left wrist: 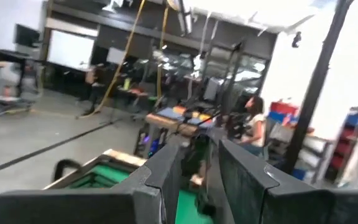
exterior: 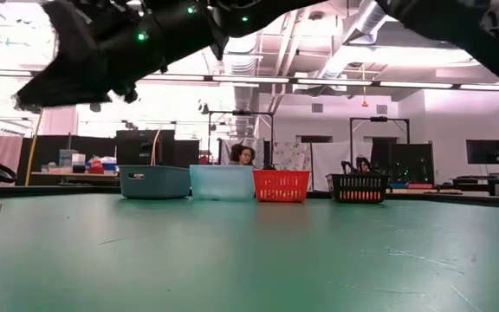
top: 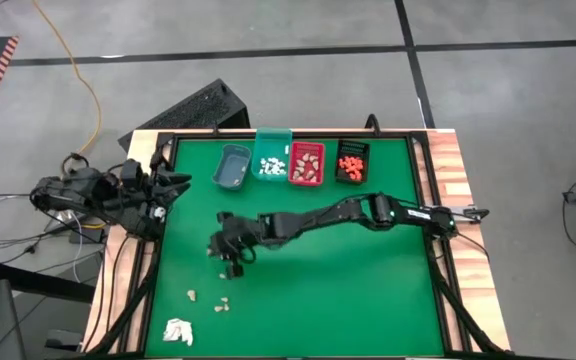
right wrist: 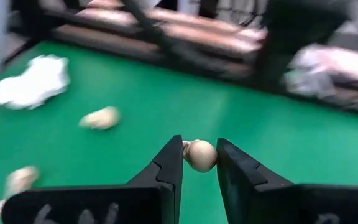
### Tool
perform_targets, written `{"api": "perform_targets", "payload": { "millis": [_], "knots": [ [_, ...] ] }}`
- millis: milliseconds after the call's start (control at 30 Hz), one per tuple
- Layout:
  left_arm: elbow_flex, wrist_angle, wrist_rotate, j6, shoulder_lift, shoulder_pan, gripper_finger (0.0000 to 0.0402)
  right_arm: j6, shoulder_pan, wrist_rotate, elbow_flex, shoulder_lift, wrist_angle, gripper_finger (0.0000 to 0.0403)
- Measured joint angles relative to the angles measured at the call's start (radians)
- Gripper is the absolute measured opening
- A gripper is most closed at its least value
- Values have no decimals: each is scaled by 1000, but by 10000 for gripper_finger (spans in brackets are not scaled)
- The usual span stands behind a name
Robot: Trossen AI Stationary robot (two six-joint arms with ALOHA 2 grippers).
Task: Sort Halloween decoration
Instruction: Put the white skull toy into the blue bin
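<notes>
My right gripper (right wrist: 199,163) hangs over the green mat (top: 348,270) left of its middle, shut on one small tan Halloween decoration piece (right wrist: 201,155). More tan pieces lie loose on the mat near the front left (top: 192,295) (top: 222,304), and two of them show in the right wrist view (right wrist: 101,117) (right wrist: 17,180). White, tan and orange pieces fill the teal (top: 272,160), red (top: 306,163) and black (top: 351,161) bins at the far edge. My left gripper (left wrist: 201,174) is raised at the table's left edge, open, with nothing between its fingers. My right gripper pinches the rounded tan piece (right wrist: 197,155) between its two fingers, at their free ends. The fingers slant downward toward the table's left. The piece is lifted clear of the mat.
A grey-blue bin (top: 232,167) stands left of the teal one in the row at the far edge. A white papery wad (top: 177,331) lies at the front left corner. A raised dark frame (top: 438,250) borders the mat. Bare mat lies to the right and in front.
</notes>
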Motion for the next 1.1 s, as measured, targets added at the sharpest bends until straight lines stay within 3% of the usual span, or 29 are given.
{"api": "perform_targets", "payload": {
  "millis": [333, 733, 1100],
  "knots": [
    [130, -290, -82, -31, 0, 0, 99, -51, -209, 4, 162, 0, -132, 91],
    [168, -372, -105, -33, -7, 0, 99, -14, -382, 5, 160, 0, -302, 94],
    [169, -388, -126, -35, -14, 0, 99, -8, -392, -29, 160, 0, -294, 168]
  ]
}}
